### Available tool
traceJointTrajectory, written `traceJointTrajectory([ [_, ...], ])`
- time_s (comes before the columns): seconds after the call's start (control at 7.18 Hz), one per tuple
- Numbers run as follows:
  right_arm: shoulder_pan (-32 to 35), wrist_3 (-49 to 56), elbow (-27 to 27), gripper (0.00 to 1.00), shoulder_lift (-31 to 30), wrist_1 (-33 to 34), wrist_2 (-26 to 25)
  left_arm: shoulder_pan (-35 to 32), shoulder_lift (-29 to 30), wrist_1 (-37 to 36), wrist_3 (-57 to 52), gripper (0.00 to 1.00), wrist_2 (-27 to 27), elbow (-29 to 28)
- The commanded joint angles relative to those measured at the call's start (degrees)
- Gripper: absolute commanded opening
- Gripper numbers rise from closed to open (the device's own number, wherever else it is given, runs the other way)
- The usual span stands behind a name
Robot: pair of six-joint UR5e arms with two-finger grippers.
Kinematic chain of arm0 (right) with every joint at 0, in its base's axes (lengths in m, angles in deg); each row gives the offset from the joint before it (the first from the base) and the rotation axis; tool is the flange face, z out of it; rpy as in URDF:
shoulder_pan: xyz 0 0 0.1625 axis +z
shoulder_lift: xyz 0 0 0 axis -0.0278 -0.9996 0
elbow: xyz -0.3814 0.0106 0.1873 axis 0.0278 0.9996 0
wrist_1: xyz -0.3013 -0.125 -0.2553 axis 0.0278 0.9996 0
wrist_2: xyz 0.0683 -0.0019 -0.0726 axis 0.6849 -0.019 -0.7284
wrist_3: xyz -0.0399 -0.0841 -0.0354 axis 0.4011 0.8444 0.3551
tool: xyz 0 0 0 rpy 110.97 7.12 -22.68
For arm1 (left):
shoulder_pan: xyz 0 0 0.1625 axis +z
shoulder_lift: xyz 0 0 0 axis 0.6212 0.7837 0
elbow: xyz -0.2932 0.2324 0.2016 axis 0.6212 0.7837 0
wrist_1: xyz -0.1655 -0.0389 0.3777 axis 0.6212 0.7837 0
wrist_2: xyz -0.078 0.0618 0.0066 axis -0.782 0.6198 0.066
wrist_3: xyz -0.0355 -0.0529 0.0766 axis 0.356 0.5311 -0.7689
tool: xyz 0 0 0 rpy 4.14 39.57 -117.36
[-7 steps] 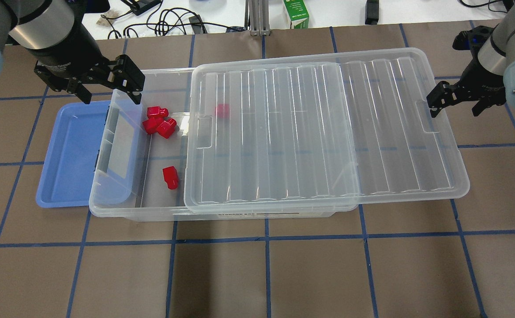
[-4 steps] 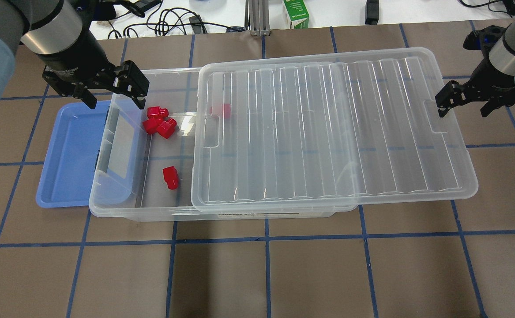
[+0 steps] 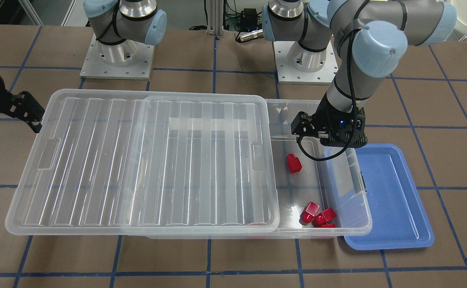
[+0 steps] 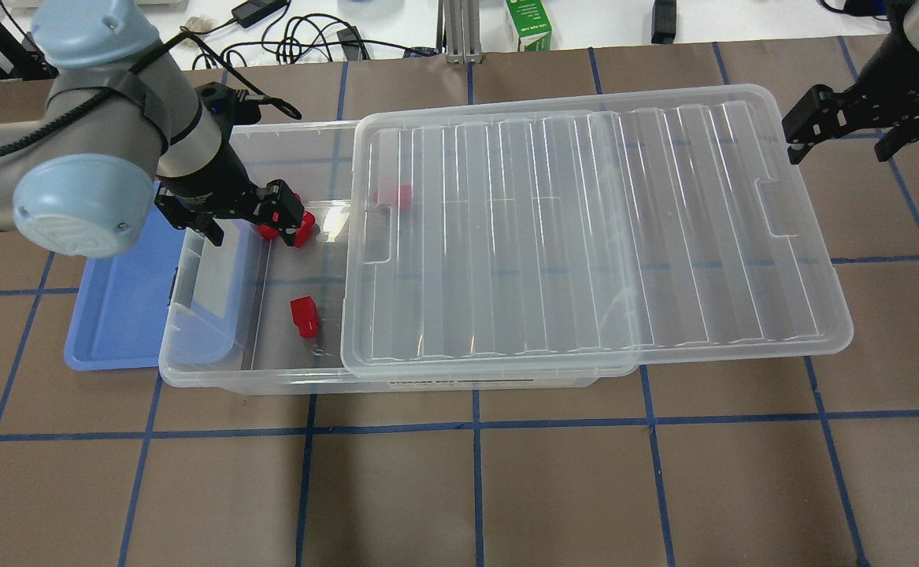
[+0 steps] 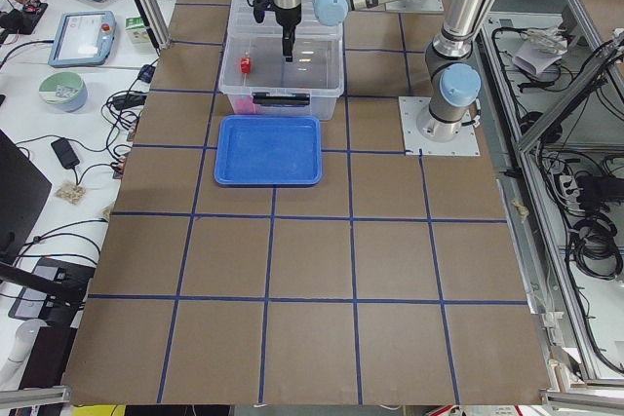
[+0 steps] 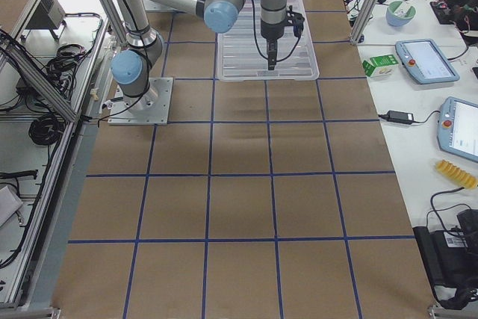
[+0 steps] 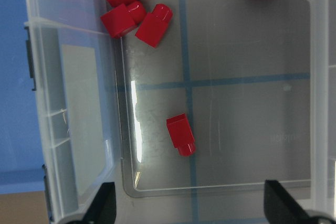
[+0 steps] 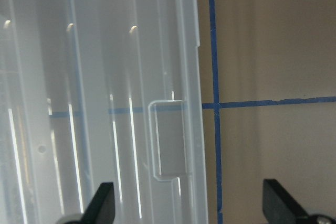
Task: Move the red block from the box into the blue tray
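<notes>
The clear box [image 4: 215, 376] lies across the table with its ribbed lid [image 4: 585, 228] slid to the right, so its left end is uncovered. Inside, one red block [image 4: 304, 316] lies alone; it also shows in the left wrist view [image 7: 181, 135]. A cluster of red blocks [image 4: 295, 226] lies at the far wall, and one more [image 4: 398, 197] shows under the lid. The blue tray [image 4: 116, 315] lies partly under the box's left end. My left gripper [image 4: 245, 216] is open and empty, high over the uncovered end beside the cluster. My right gripper [image 4: 845, 126] is open and empty, past the lid's far right corner.
A green carton [image 4: 528, 24] and cables [image 4: 302, 39] lie beyond the table's far edge. The two arm bases [image 3: 117, 60] stand on the robot's side of the box. Brown table with blue grid lines shows in front of the box [image 4: 475, 488].
My left gripper has moved right and down from the box's far left corner to above its uncovered end. The lid slid a little to the right. My right gripper drew away from the lid's right edge.
</notes>
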Motion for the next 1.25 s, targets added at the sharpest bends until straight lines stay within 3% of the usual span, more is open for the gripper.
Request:
traceJointTrajectory([
  [0.0, 4.94, -3.54, 3.61, 1.00, -2.87, -5.35, 0.05, -0.08, 1.02, -2.66, 4.91, 1.00, 0.00, 5.51],
  [0.14, 7.84, -6.69, 3.88, 1.00, -2.88, -5.27, 0.14, 0.18, 0.93, -4.23, 5.19, 1.00, 0.00, 7.10],
  [0.42, 14.69, -16.08, 4.23, 1.00, -2.44, -4.83, 0.93, 0.27, 4.26, -14.82, 7.73, 1.00, 0.00, 13.06],
  [0.84, 16.04, -17.81, 4.40, 1.00, -0.94, -6.40, 2.08, 0.27, 7.87, -20.76, 9.15, 1.00, 0.00, 15.47],
  [0.97, 16.13, -17.63, 5.89, 1.00, -0.07, -7.54, 1.90, 0.27, 9.70, -21.56, 9.93, 0.97, -0.09, 15.56],
  [1.11, 16.04, -17.62, 9.73, 1.00, 2.29, -12.69, 1.55, 0.27, 10.68, -23.57, 10.90, 0.97, -0.09, 15.47],
])
